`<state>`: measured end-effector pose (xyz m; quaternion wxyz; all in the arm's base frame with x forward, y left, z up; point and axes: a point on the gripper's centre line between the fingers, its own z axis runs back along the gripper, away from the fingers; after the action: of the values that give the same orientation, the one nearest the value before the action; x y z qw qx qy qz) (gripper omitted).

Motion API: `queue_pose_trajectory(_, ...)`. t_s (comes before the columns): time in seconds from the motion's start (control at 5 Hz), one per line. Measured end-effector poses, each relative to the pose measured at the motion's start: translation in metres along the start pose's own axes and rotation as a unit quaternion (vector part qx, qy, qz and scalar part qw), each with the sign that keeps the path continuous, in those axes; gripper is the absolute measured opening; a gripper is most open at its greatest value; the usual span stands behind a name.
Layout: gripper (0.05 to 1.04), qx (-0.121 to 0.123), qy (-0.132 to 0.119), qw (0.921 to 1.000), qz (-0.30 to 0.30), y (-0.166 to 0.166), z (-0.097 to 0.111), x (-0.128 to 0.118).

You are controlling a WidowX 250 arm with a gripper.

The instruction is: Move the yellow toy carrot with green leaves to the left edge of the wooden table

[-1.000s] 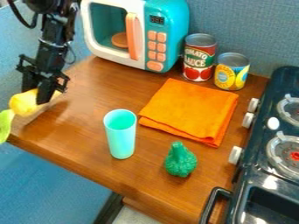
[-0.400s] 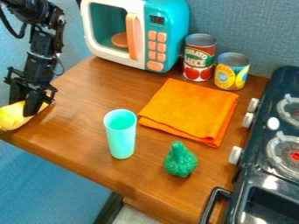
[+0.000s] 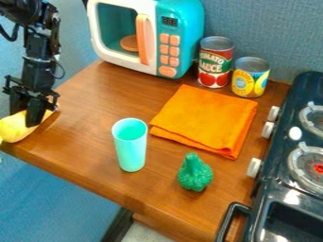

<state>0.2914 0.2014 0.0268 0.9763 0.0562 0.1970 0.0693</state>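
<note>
At the left edge of the wooden counter, the black gripper (image 3: 29,122) points down and is shut on a yellow toy (image 3: 14,128), which looks like corn. The toy lies low over the counter's left corner, its outer end close to the view's edge. To the right, a mint-green cup (image 3: 130,145) stands upright near the counter's front. A green broccoli-like toy (image 3: 195,173) is to the right of the cup. Behind them is a folded orange cloth (image 3: 205,120).
A teal and white toy microwave (image 3: 180,40) stands at the back. Beside it are a tomato sauce can (image 3: 215,62) and a yellow-labelled can (image 3: 250,77). A dark toy stove (image 3: 281,189) with white knobs borders the right. The wooden counter's (image 3: 82,182) front edge slants across the lower left.
The gripper has moved left and down toward the counter's left corner, carrying the yellow toy. Since the middle frame it has shifted only slightly. The toy's green end has left the view.
</note>
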Motion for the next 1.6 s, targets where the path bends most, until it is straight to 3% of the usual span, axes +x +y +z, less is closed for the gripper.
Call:
queue_pose_trajectory(0.4, 0.453, -0.009, -0.026, 0.9996, 0.011, -0.002, 0.010, 0.018)
queue_pose_trajectory(0.6, 0.499, -0.011, -0.027, 0.9995, 0.008, -0.009, 0.014, 0.024)
queue_pose_trajectory(0.8, 0.800, -0.021, -0.015, 0.9995, 0.017, -0.011, 0.013, 0.025)
queue_pose_trajectory(1.0, 1.015, -0.036, -0.018, 0.9989, 0.021, -0.016, 0.013, 0.026)
queue_pose_trajectory(1.2, 1.012, -0.036, -0.025, 0.9985, 0.033, -0.016, 0.020, 0.018)
queue_pose_trajectory(1.4, 1.011, -0.020, -0.082, 0.9956, 0.040, -0.017, 0.062, -0.001)
queue_pose_trajectory(1.6, 1.011, 0.000, -0.122, 0.9925, -0.004, -0.049, 0.097, -0.013)
